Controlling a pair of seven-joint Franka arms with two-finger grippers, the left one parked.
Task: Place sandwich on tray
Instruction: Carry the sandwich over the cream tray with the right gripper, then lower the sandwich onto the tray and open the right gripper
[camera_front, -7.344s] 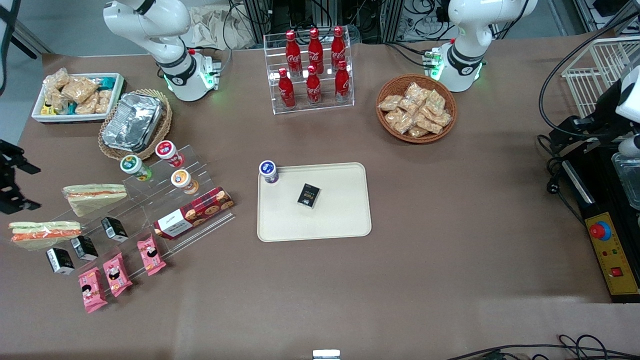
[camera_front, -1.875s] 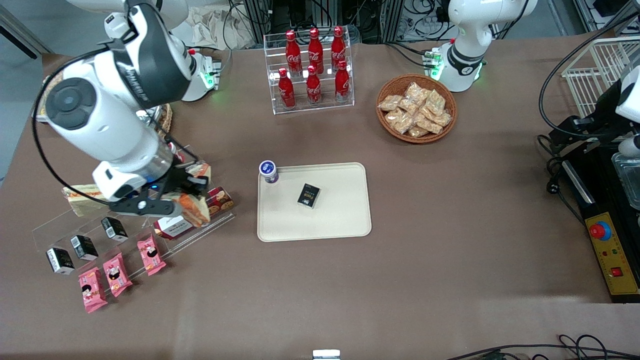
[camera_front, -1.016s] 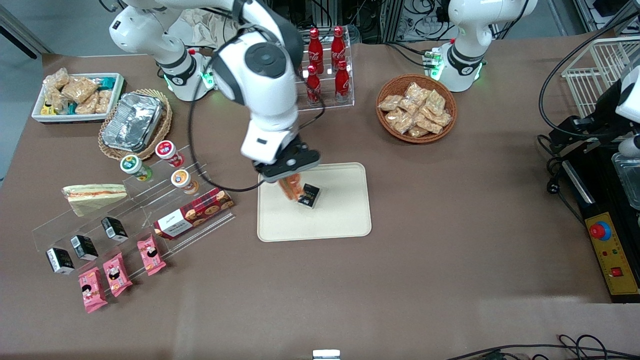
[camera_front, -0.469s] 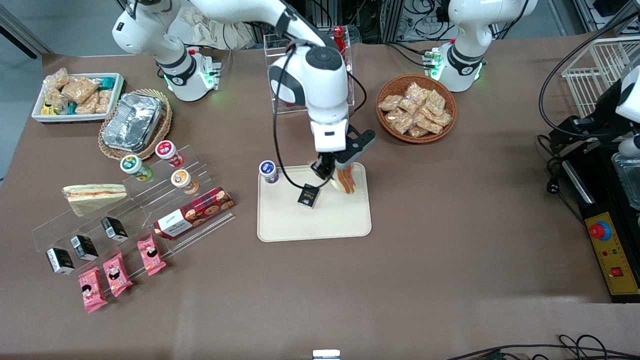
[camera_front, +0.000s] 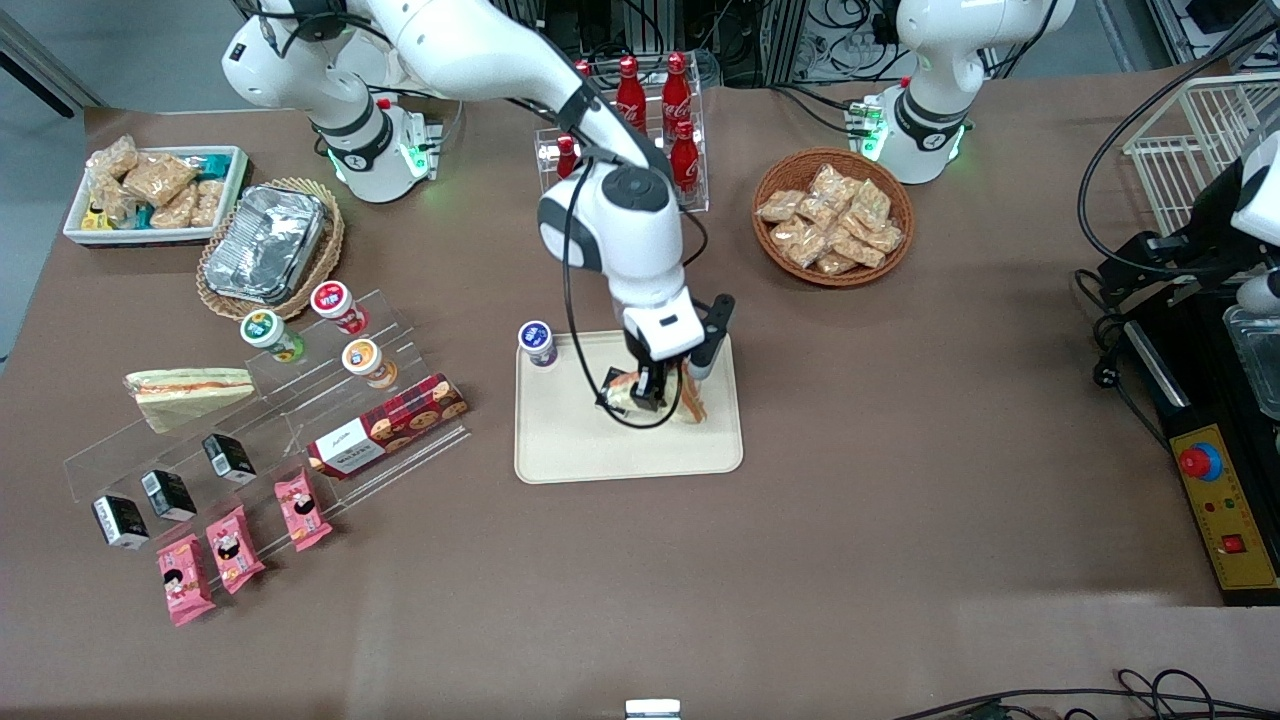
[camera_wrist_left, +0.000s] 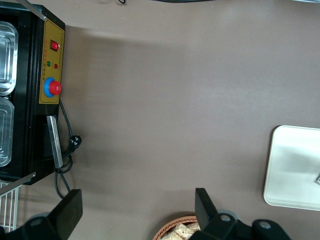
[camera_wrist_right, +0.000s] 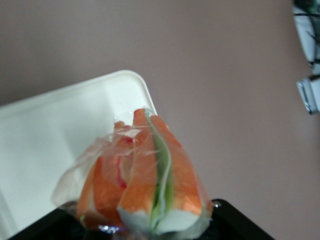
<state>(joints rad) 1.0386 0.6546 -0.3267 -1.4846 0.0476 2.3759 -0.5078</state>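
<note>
One sandwich, held over the tray

Item: sandwich (camera_wrist_right: 145, 175), a white-bread wedge in clear film with a thick orange filling band and a thin green layer. Location: in my jaws (camera_front: 668, 392), over the tray (camera_front: 570, 440), toward the tray's end that faces the parked arm. From the front view I cannot tell whether its lower edge already touches the tray. In my wrist view the cut face points toward me, with a tray corner and bare counter (camera_front: 900, 480) past it.

Jaw state: clamped on the wedge across its bread faces. The film bulges and creases around the grip.

Handling, as I judge it: light and soft. The bread should compress easily, so a hard squeeze could push the filling out of line. The film looks slick and loose, so the wedge might slide inside its wrap or twist as it is let go. The best hold seems to be across the flat bread faces near the thick end, not on the filling edge or the thin tip.

Neighbours on the tray: a small black box (camera_front: 612, 396), just beside the wedge and partly hidden by my wrist, and a cup (camera_front: 537, 343) at one corner. Release risk: the wedge may tip onto the box.
</note>
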